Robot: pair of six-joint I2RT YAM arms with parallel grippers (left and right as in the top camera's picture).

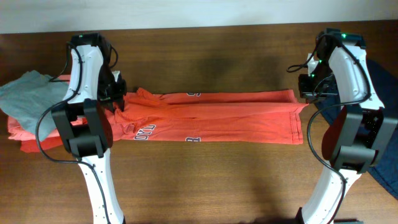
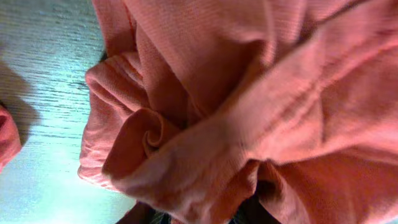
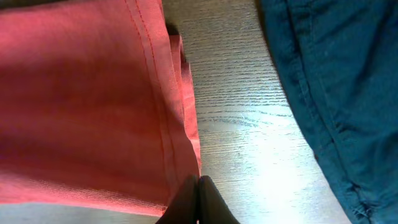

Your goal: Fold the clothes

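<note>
The right jaws are pressing together on the hem corner of the orange T-shirt [image 1: 217, 118]. In the right wrist view I am seeing the two dark tips meeting with the stitched edge between them. The left jaws are almost buried under the cloth. The folds are gathering tightly into them at the bottom of the left wrist view, but they are partly open and opening around a bunch of the T-shirt at its other end.

Between the two arms the T-shirt is lying flat on the table [image 1: 205, 180] as a long band, folded lengthwise, with pieces of white lettering showing along the near edge. Its left end is crumpling up around the left jaws.

Farther left, a grey top [image 1: 25, 93] is lying on a coral garment [image 1: 28, 138], just beside the T-shirt. On the right, a dark blue garment [image 3: 336, 81] is lying near the hem, with bare wood between them.
</note>
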